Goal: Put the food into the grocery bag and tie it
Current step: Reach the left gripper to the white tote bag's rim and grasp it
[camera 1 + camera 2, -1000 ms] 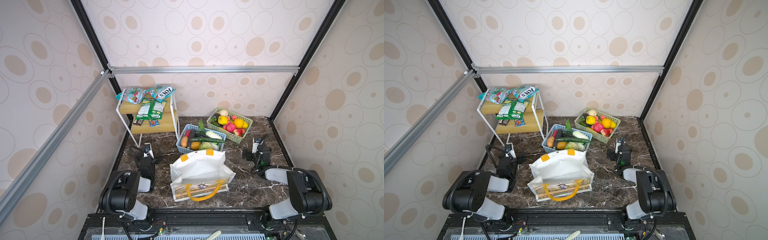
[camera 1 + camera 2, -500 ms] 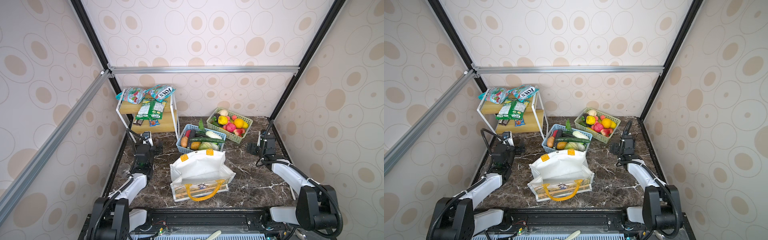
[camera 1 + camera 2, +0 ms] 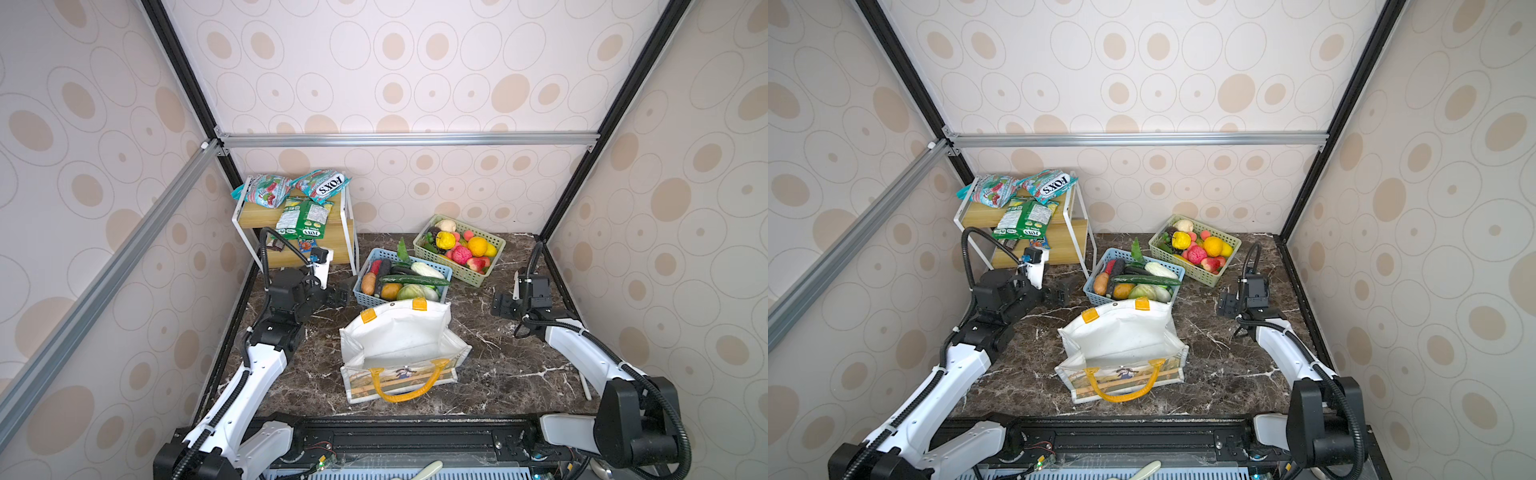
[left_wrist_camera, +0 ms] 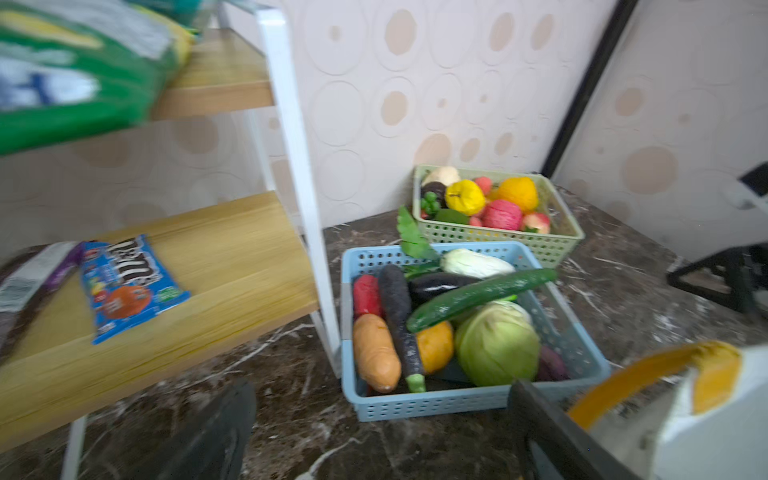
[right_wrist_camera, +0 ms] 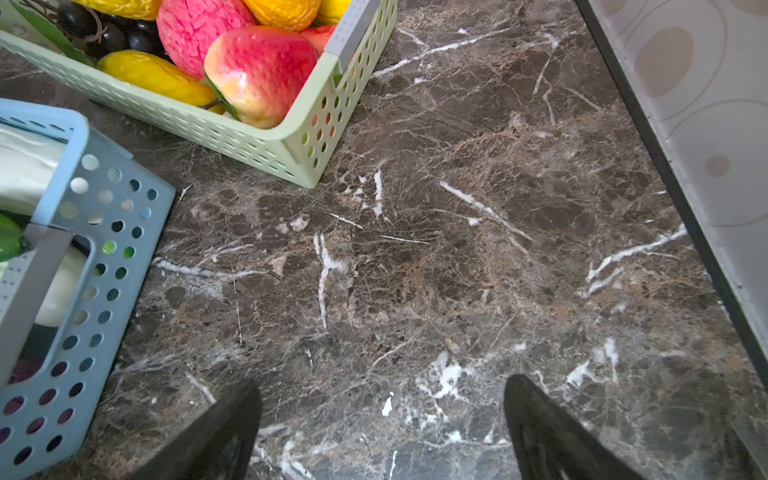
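Our left tool (image 3: 338, 296) gapes wide and empty left of centre; our right tool (image 3: 503, 305) likewise at right. Lower centre, the white fabric grocery bag with yellow handles (image 3: 395, 332) stands open; colourful plastic toy food (image 3: 415, 279) fills slotted plastic baskets (image 3: 465, 272) above it.

Tabletop (image 5: 457, 249): dark brown stone-look slab with white veining, smooth, low sheen.
Bag (image 3: 399, 332): white cloth, matt and creased. The printed front panel carries a slight sheen.
Handles (image 3: 399, 397): yellow-orange, smooth, matt.
Blue basket (image 4: 415, 405) and green basket (image 5: 232, 137): perforated moulded plastic, satin finish.
Food (image 5: 257, 70): moulded plastic. The red-yellow fruit is glossy and finely dimpled, the pink one is veined, and the cucumber (image 4: 478, 297) is glossy.
Shelf (image 4: 232, 266): matt wood-grain boards in a white painted metal frame.
Packets (image 3: 320, 187): likely foil film, shiny and crinkled; the left wrist view is too blurred to confirm.
Rails (image 3: 407, 139): bare brushed aluminium.
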